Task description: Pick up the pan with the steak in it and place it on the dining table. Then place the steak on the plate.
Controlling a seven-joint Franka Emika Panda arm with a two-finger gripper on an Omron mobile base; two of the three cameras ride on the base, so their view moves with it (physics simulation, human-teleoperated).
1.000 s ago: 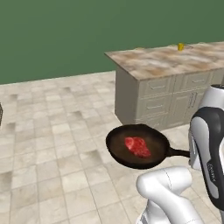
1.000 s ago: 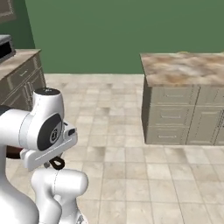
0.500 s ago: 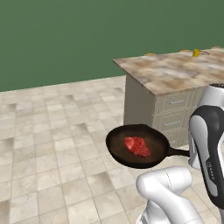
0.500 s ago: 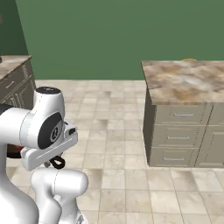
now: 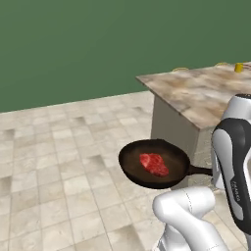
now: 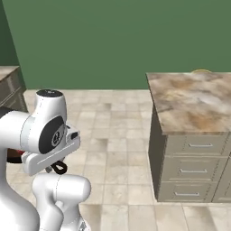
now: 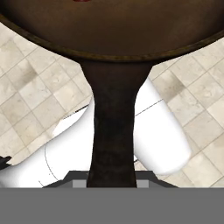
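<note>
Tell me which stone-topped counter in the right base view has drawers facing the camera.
The dining table on the right: marbled beige top, three handled drawers below it. The other counter at the far left edge shows just a corner.

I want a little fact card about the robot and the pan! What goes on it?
held thing: pan, carried in the air above the tiled floor
grip: fingers shut on the pan's long black handle
in the pan: steak, red, lying near the middle
dining table: ahead to the right, marbled top, drawers in its base
on the table's far end: a yellow cup
</note>
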